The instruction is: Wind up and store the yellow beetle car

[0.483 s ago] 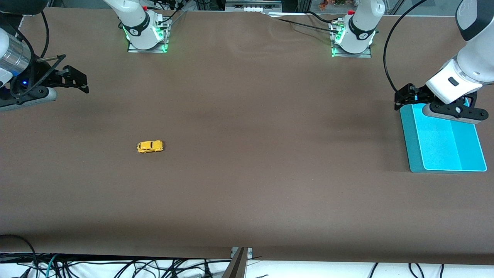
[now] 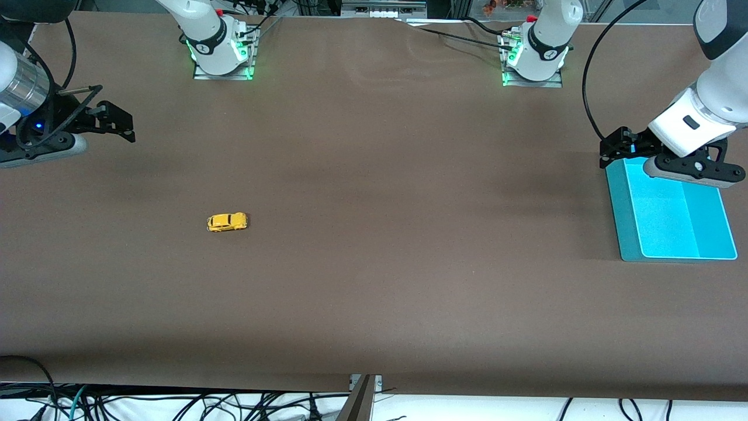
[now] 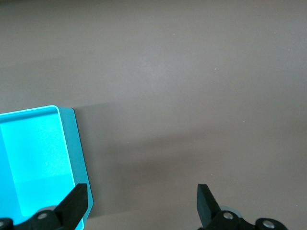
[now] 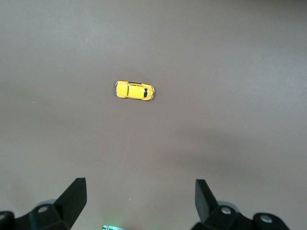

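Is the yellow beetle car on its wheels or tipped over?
On its wheels: the yellow beetle car shows its roof to the right wrist camera and sits level on the table.

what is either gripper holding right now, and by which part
Nothing is held. The left gripper is open above the teal tray's edge, the right gripper open above bare table, and the yellow beetle car sits untouched.

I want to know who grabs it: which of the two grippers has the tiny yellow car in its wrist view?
The right gripper: the yellow beetle car lies under it; the left gripper sees only a turquoise tray.
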{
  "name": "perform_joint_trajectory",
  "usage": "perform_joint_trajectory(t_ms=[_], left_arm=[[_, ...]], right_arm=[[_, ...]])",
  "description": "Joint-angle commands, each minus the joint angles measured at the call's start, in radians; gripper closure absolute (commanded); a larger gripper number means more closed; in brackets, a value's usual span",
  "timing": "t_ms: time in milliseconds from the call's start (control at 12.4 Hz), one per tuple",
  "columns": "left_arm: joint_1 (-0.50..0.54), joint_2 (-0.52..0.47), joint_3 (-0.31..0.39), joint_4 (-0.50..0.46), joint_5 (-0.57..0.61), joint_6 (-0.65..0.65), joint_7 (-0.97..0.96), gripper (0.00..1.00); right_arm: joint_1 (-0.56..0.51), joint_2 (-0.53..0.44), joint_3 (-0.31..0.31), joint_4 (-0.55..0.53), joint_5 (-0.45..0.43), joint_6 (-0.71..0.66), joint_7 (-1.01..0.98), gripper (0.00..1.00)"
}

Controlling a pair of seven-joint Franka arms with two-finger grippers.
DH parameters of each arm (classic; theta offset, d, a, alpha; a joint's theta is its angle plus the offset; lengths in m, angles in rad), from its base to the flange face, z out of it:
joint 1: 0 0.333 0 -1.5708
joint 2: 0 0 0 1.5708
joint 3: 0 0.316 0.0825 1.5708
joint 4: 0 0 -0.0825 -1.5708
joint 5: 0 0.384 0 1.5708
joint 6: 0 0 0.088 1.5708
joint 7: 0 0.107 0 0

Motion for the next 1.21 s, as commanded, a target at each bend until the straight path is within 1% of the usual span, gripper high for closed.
perform_joint_trajectory(t_ms=[0, 886, 1127], left_arm=[[-0.001, 0.021, -0.002, 0.039, 0.036, -0.021, -0.005, 0.00], [-0.006, 0.023, -0.004, 0.042, 0.036, -0.029, -0.005, 0.00], [-0.004, 0.023, -0.016, 0.042, 0.035, -0.030, -0.007, 0.00]], right_arm=[[-0.001, 0.007, 0.001, 0.032, -0.012, -0.026, 0.018, 0.00], [-0.005, 0.010, -0.003, 0.020, -0.010, -0.030, 0.030, 0.00], [-0.005, 0.010, -0.003, 0.020, -0.009, -0.039, 0.030, 0.00]])
